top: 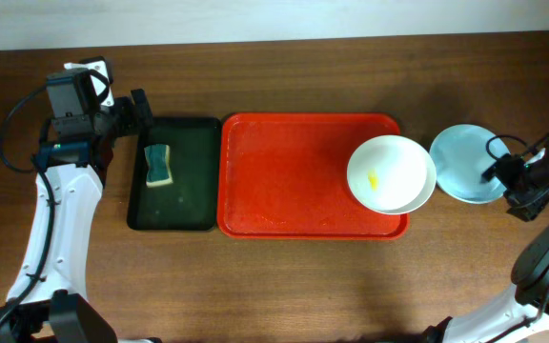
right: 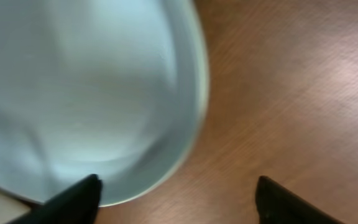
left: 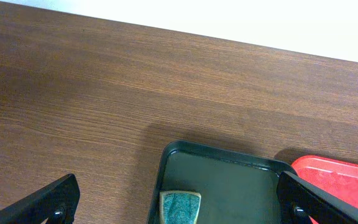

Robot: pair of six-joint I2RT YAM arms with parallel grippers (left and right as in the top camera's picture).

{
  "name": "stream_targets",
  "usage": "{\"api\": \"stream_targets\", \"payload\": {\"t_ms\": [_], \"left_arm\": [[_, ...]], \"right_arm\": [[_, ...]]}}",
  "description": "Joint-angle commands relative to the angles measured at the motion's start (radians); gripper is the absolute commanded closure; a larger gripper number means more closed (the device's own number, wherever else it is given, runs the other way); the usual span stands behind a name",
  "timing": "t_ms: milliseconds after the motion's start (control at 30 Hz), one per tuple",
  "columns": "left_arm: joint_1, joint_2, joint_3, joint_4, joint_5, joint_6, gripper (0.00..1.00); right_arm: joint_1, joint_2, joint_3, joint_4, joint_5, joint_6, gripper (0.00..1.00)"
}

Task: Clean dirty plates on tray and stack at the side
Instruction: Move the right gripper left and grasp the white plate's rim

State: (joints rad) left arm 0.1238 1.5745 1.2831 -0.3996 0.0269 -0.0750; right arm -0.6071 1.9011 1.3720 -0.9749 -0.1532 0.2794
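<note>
The red tray [top: 284, 191] lies mid-table. At its right end sits a white plate [top: 385, 170] with a small yellow smear; a second pale rim [top: 425, 195] shows just under it. A pale mint-blue plate [top: 463, 164] lies on the table right of the tray and also shows in the right wrist view [right: 86, 87]. My right gripper [top: 518, 183] [right: 179, 190] is open and empty at that plate's right edge, one finger over its rim. My left gripper [top: 137, 114] [left: 179, 186] is open and empty above the black tray's far-left corner.
A smaller black tray [top: 193, 205] [left: 229, 180] lies just left of the red tray, with a green-and-yellow sponge [top: 159, 165] [left: 180, 205] in it. The table's far edge [top: 274, 40] meets a white wall.
</note>
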Motion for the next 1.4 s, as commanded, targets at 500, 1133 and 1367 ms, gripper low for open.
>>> {"api": "stream_targets", "payload": {"t_ms": [500, 1133, 1367], "left_arm": [[-0.001, 0.003, 0.003, 0.002, 0.004, 0.001, 0.01], [-0.001, 0.003, 0.003, 0.002, 0.004, 0.001, 0.01], [-0.001, 0.003, 0.003, 0.002, 0.004, 0.001, 0.01]], "right_arm": [[0.132, -0.04, 0.039, -0.085, -0.313, -0.484, 0.49], [0.327, -0.023, 0.032, -0.013, 0.034, -0.423, 0.66], [0.327, 0.009, 0.029, -0.011, 0.034, -0.401, 0.72]]}}
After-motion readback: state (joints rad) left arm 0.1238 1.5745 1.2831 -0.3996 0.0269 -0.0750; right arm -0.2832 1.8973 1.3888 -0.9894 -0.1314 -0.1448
